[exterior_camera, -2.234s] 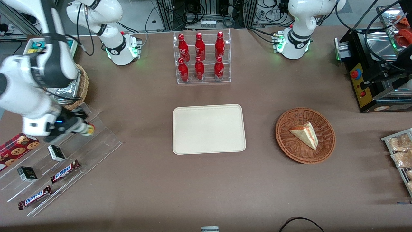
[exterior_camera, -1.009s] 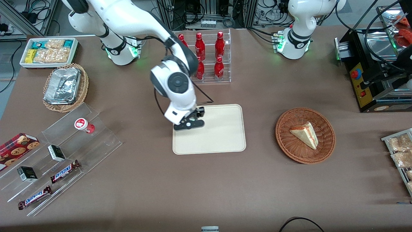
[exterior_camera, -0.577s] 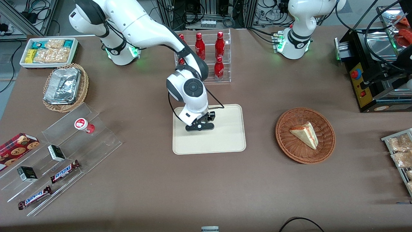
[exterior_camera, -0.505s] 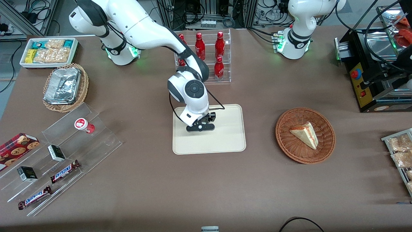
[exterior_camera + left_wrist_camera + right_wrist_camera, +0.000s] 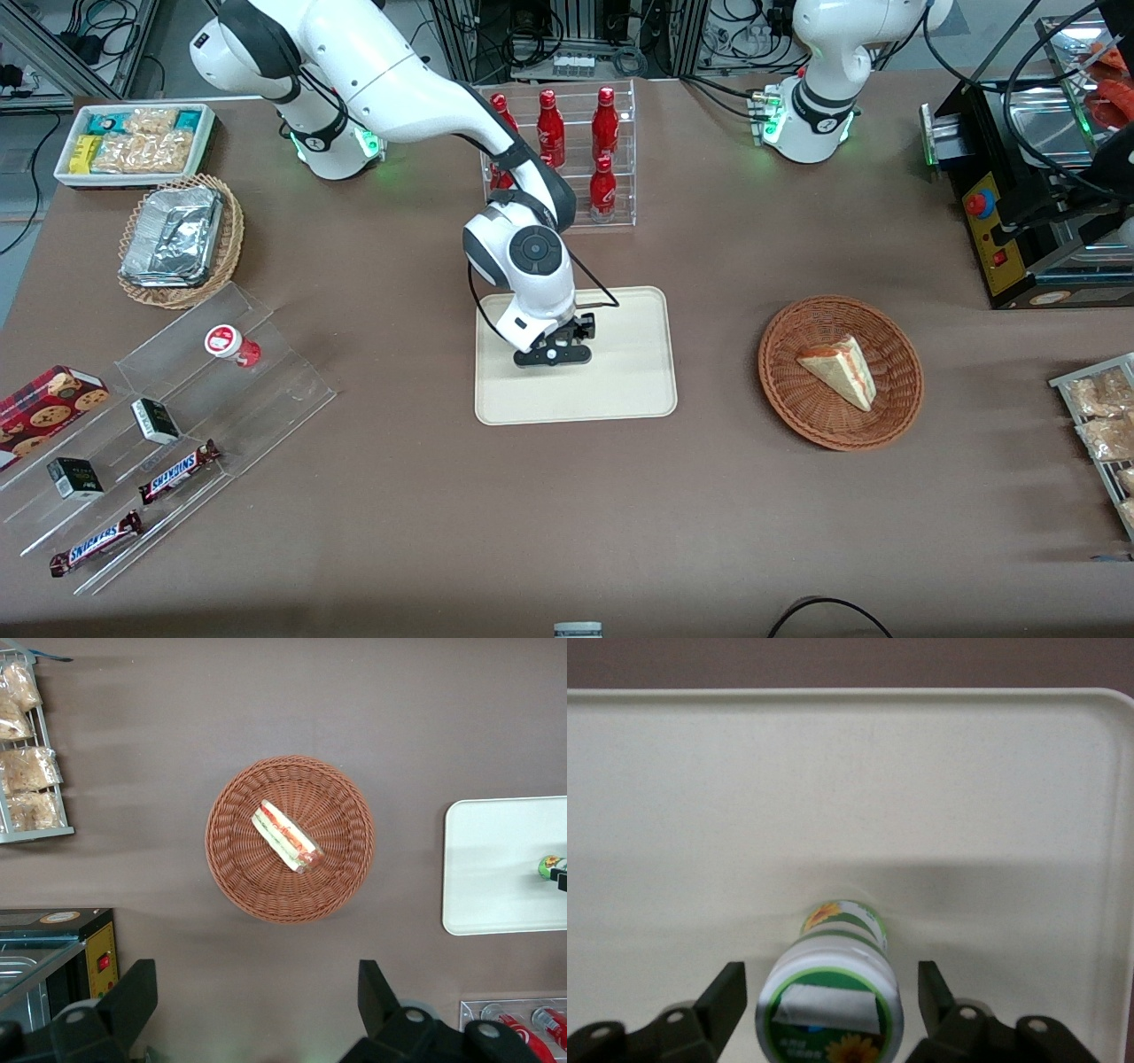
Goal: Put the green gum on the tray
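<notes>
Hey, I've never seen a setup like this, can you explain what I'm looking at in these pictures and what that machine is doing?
These are robot arms bolted to a brown table. One picture looks down at the table from the front; the other two come from cameras on the arms' wrists. The working arm's gripper is low over a cream tray, and its own camera shows a small white canister, the green gum, standing on the tray between the two open fingers, with a gap on each side. Toward the parked arm's end lies a wicker basket holding a sandwich. Toward the working arm's end, a clear display stand holds a red-lidded canister and Snickers bars.
</notes>
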### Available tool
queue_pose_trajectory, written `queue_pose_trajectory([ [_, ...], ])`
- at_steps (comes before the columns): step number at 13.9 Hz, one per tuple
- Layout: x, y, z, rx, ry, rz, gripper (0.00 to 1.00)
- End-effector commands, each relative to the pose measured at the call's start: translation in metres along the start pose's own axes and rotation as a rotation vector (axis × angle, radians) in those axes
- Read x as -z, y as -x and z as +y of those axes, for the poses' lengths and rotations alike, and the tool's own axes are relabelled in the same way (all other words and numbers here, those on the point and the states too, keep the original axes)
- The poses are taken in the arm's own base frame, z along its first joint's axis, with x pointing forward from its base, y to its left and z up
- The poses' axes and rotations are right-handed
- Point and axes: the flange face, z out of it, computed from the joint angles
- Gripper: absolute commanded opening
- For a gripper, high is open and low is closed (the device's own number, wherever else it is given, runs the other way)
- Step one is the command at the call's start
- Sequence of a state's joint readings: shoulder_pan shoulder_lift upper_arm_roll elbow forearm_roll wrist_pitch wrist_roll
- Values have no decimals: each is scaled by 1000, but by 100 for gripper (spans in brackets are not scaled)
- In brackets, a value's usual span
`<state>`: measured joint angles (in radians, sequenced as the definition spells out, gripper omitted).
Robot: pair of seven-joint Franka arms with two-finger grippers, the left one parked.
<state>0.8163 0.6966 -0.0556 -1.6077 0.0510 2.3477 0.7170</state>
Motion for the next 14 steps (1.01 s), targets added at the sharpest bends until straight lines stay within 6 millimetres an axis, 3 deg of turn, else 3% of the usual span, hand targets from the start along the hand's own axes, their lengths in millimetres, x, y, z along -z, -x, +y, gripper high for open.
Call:
queue_pose_trajectory([
  [1,0,-3,-10,38,9,36,100],
  [7,10,-2,-10,104,33,53,100],
  [9,25,-3,-7,137,36,51,100],
  [12,83,-6,5,185,57,21,100],
  [14,125,-13,27,245,77,-20,100],
])
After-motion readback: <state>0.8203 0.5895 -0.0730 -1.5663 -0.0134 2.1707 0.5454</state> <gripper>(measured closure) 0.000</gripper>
